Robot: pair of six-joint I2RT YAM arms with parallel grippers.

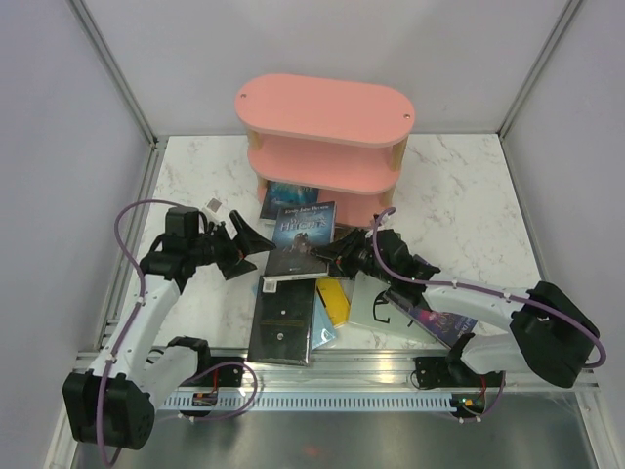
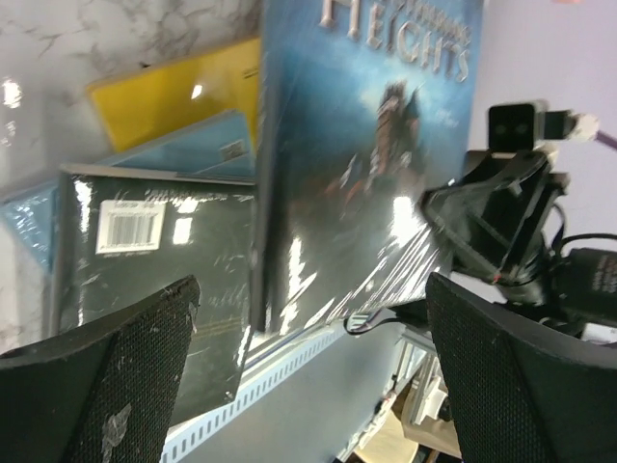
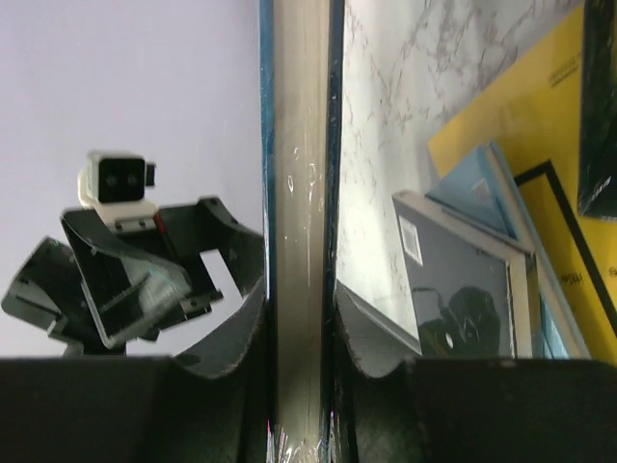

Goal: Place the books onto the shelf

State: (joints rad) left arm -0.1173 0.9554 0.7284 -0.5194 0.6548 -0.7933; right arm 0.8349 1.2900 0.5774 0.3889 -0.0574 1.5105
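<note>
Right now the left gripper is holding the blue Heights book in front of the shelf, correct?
Not the left: the right gripper is clamped on the blue Heights book, as the right wrist view shows. The left gripper stands open. The book is in front of the shelf.

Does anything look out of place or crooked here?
Yes. The books lie in an untidy, overlapping heap before the shelf, at crossed angles. One blue book is held on edge in the jaws of the right gripper.
</note>
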